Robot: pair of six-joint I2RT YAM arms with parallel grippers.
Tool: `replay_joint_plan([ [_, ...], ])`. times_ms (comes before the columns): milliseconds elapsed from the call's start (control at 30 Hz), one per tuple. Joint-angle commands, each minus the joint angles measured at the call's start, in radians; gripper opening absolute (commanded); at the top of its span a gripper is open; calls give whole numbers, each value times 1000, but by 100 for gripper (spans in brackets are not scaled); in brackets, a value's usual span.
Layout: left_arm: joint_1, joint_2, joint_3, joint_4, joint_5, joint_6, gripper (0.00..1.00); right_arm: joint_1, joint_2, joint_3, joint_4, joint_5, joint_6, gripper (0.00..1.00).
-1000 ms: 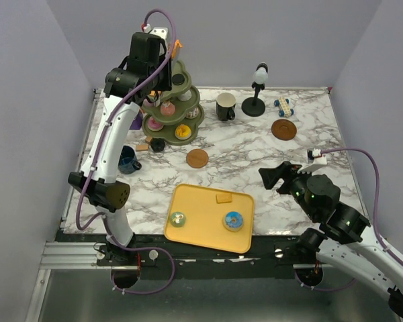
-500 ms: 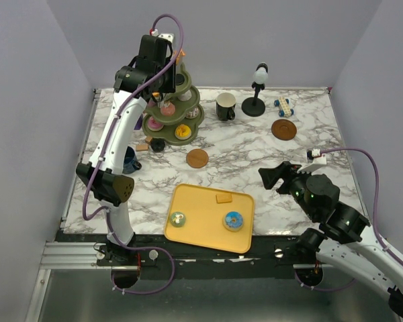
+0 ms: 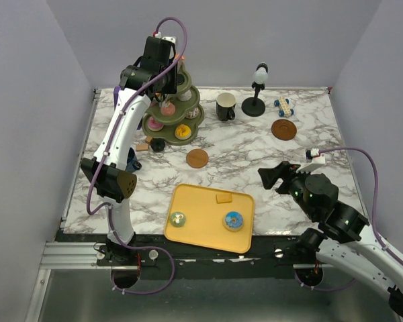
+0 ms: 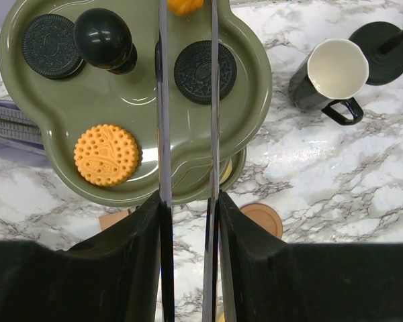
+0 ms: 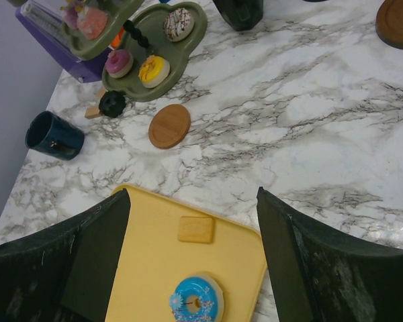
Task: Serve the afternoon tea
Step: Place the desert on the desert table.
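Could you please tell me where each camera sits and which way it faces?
Top external: fixed above and behind the bases, looking down on the marble table; both arms show.
Left wrist: behind the left gripper, looking straight down on the olive-green three-tier stand; its fingers cross mid-frame.
Right wrist: behind the right gripper, looking forward and down over the yellow tray; fingers flank the bottom.
Shared: all three show one round brown coaster.

Right gripper (image 5: 193, 194): jaws wide apart above bare marble, right of yellow tray (image 5: 148, 268). On the tray: blue-iced doughnut (image 5: 195, 303), rectangular biscuit (image 5: 195, 229). Beyond: brown coaster (image 5: 169, 126), dark-blue mug (image 5: 54, 135), olive-green stand (image 5: 162, 47) with three doughnuts on one tier.
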Motion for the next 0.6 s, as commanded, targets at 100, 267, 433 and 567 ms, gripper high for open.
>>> replay_joint_plan([
  [100,6,7,29,28,-50,2,4,2,0,-15,13,1,-6,84],
  [267,5,-5,4,31,-55,-2,15,2,2,-15,13,0,-6,84],
  [433,7,-24,-16,35,-55,-1,25,2,3,-16,13,2,-5,84],
  [567,5,-35,-29,40,-39,4,34,2,3,-15,13,-2,-6,84],
])
